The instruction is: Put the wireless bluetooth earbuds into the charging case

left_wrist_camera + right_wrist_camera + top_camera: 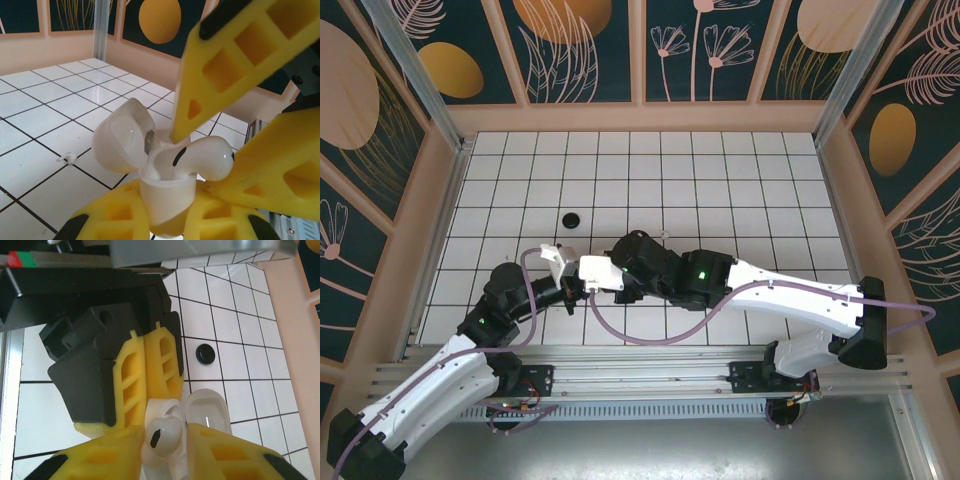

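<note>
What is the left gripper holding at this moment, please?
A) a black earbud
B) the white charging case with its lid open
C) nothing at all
B: the left gripper is clamped around the body of the white charging case, and the lid is swung open.

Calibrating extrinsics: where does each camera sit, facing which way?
Top external: overhead behind the robot, looking down on the tiled table; left arm, right arm show.
Left wrist: on the left gripper, facing along its fingers at the charging case it holds.
Right wrist: on the right gripper, looking down at the earbud.
Shared: both wrist views show case and earbud.
</note>
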Tool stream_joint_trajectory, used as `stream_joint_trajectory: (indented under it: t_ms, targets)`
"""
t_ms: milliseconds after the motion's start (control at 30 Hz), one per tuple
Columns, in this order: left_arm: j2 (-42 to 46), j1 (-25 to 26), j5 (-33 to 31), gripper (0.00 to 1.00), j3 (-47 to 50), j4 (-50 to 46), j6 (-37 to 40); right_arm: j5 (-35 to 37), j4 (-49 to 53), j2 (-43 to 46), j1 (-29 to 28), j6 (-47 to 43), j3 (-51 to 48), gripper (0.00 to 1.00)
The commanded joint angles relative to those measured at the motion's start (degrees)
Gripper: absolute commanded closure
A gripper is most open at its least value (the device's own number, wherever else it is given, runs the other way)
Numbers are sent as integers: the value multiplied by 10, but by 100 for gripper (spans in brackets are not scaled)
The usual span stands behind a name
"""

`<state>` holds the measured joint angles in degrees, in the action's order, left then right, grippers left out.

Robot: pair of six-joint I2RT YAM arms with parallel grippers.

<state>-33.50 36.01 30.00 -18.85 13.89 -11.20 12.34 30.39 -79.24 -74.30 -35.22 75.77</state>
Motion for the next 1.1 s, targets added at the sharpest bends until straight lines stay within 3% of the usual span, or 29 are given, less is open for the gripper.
stream_joint_trajectory:
  t_ms: [0,400,1067]
  targets:
    - [11,-5,-3,100,-3,70,-13,-50,12,-11,0,13,10,68]
    - [16,-5,-1,100,-2,65,-14,-54,4,-6,13,32,15,60]
    - [20,-5,-7,100,-2,56,-15,-103,10,16,25,73,23,56]
